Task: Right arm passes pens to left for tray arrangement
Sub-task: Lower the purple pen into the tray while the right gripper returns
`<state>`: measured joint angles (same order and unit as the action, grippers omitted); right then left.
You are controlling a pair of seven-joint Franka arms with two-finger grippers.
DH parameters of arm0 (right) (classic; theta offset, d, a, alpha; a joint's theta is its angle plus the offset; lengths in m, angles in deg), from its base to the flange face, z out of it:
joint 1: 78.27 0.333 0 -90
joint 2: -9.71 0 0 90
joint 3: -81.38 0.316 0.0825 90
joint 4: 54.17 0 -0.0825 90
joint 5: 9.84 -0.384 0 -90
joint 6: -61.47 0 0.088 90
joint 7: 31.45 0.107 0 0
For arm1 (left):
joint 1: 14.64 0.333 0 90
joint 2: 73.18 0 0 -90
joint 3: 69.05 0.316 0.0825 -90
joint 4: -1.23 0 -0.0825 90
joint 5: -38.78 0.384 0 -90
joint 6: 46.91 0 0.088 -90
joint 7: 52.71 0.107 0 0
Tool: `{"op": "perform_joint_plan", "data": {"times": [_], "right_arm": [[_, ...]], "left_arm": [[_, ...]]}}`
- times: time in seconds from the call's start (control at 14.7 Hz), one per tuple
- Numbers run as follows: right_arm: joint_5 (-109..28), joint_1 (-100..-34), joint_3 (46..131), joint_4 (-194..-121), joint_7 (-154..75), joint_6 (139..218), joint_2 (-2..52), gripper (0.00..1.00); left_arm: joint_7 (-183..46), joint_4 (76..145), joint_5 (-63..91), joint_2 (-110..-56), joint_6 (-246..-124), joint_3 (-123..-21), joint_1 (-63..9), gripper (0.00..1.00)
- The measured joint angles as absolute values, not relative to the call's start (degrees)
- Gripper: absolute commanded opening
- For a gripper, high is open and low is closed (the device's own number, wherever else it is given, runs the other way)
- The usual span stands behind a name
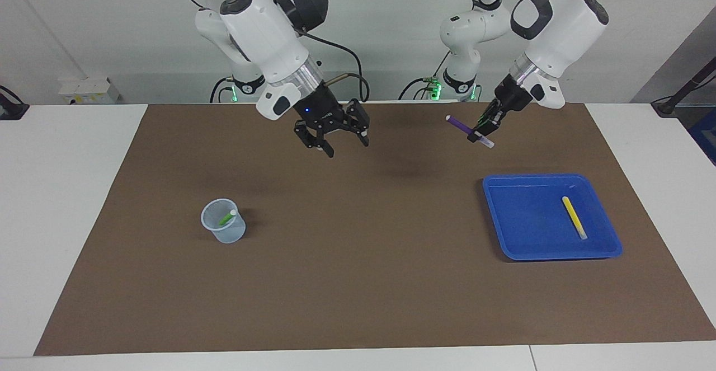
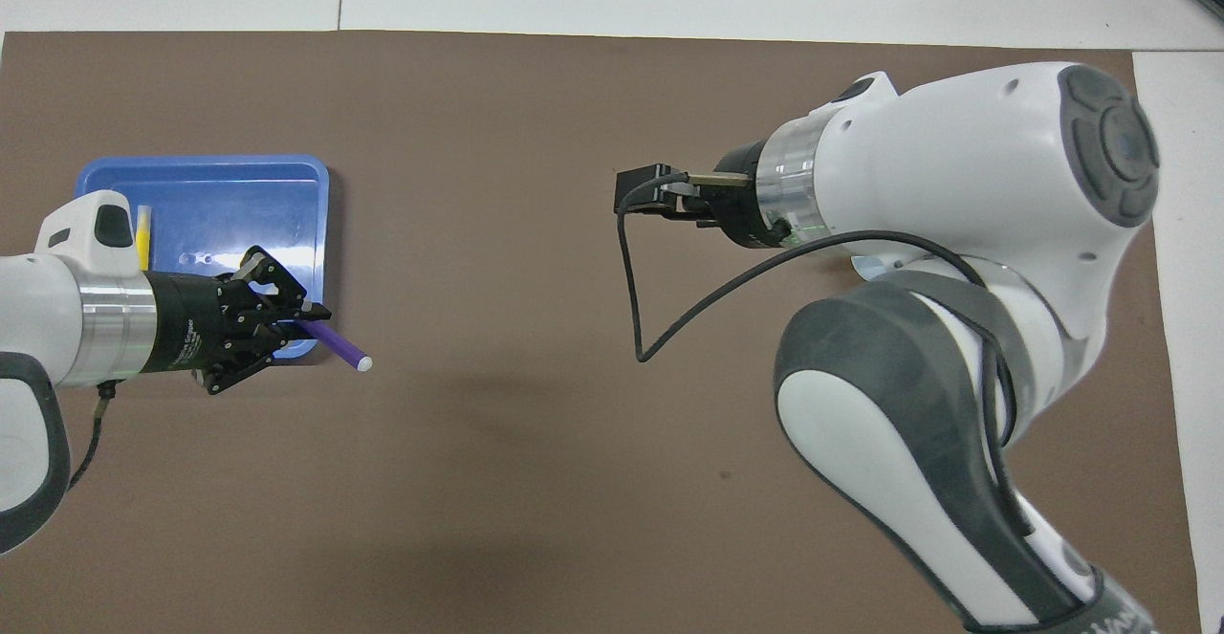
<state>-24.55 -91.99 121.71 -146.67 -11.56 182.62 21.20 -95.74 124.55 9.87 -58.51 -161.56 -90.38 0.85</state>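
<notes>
One camera sits high across the worktop (image 1: 358,281), facing the two arms and taking in the whole brown mat. The other hangs above the arms' own end, looking steeply down and forward, closer in. Both share the mat and blue tray (image 1: 523,248) (image 2: 287,170)

Bright, even light, seemingly from above, leaves soft faint shadows on the mat (image 1: 358,281); both views sharp.

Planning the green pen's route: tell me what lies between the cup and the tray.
Only bare brown mat lies between cup and tray, clearest in the facing view.
</notes>
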Motion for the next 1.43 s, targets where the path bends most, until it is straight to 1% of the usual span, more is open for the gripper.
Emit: {"op": "perform_joint_plan", "data": {"times": [0.14,0.34,0.55,0.75,0.95,1.02,1.23,1.43], "right_arm": [[-23.8,-94.3,121.5,-147.1,-20.1,181.1,20.9,1.0],[-19.0,-98.1,121.3,-148.6,-30.7,180.8,20.7,1.0],[-10.4,-101.0,121.2,-151.5,-37.0,180.8,20.9,1.0],[-4.9,-102.0,121.2,-154.6,-38.8,182.9,22.2,1.0],[1.0,-103.0,121.1,-157.4,-38.9,186.9,24.5,1.0],[1.8,-103.3,121.1,-157.8,-38.9,187.7,25.5,0.98],[3.1,-104.0,121.1,-158.0,-39.7,188.7,28.2,0.85],[4.1,-105.8,121.0,-158.0,-42.0,188.8,29.7,0.84]], "left_arm": [[-86.7,125.5,13.3,-58.7,-163.8,-90.4,1.5,0.0],[-77.0,126.7,14.1,-59.2,-165.3,-90.4,2.3,0.0],[-70.5,127.6,19.7,-62.1,-168.0,-90.4,3.4,0.0],[-66.0,127.2,26.2,-67.6,-172.0,-90.4,3.8,0.0],[-60.6,122.6,36.4,-73.9,-173.5,-90.5,3.8,0.0],[-58.7,120.3,39.2,-76.2,-173.6,-90.5,3.8,0.0],[-51.8,114.0,43.9,-83.5,-173.9,-90.2,4.2,0.0],[-48.1,109.9,45.4,-89.8,-174.4,-90.0,5.8,0.0]]}}
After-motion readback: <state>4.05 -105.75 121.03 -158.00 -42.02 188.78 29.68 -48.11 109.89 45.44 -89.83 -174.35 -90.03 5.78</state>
